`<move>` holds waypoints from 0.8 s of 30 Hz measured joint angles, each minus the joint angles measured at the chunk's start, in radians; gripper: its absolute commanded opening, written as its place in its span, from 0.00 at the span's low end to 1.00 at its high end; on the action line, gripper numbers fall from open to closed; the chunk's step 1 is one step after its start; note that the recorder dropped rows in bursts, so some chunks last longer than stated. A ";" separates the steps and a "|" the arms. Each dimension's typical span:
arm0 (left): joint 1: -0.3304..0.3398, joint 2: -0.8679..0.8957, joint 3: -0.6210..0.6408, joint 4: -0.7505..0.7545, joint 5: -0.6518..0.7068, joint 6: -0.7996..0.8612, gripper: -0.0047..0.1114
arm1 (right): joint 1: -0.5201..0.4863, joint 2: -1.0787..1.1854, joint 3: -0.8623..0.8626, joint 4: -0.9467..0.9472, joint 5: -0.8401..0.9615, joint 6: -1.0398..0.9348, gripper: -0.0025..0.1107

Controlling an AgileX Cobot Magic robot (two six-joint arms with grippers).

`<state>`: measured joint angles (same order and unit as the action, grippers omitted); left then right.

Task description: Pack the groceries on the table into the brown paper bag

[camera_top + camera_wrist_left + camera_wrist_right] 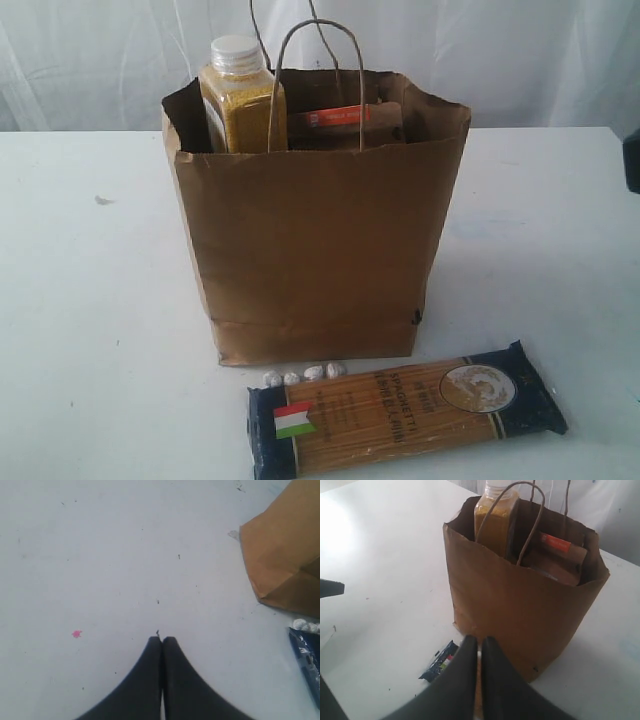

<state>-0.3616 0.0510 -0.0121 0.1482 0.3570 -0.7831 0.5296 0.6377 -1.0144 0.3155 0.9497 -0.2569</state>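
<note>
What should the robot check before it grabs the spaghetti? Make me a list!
1. The brown paper bag stands upright, top open: ok.
2. The spaghetti packet lies flat on the table, nothing on it: ok.
3. The left tool is open for grabbing: not ok, it is shut.
4. The right tool is open: not ok, shut too.
5. Room in the bag beside the bottle and pouch: cannot tell.

A white curtain (540, 60) hung well ahead of the right gripper (479, 640), beyond the table (80, 300); bright, even light.
</note>
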 measured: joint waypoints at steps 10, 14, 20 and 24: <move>0.000 0.000 0.002 0.000 -0.008 0.000 0.04 | 0.000 0.000 0.000 0.000 0.012 0.000 0.05; 0.000 0.000 0.004 0.109 -0.016 0.000 0.04 | 0.000 0.000 0.000 0.000 0.015 0.000 0.05; 0.002 0.000 0.006 0.276 -0.102 0.279 0.04 | 0.000 0.000 0.000 0.000 0.013 -0.007 0.05; 0.002 0.000 0.006 0.216 -0.244 0.345 0.04 | 0.000 0.000 0.000 0.000 0.013 -0.022 0.05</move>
<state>-0.3599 0.0510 -0.0066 0.3641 0.1132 -0.4377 0.5296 0.6377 -1.0144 0.3155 0.9624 -0.2793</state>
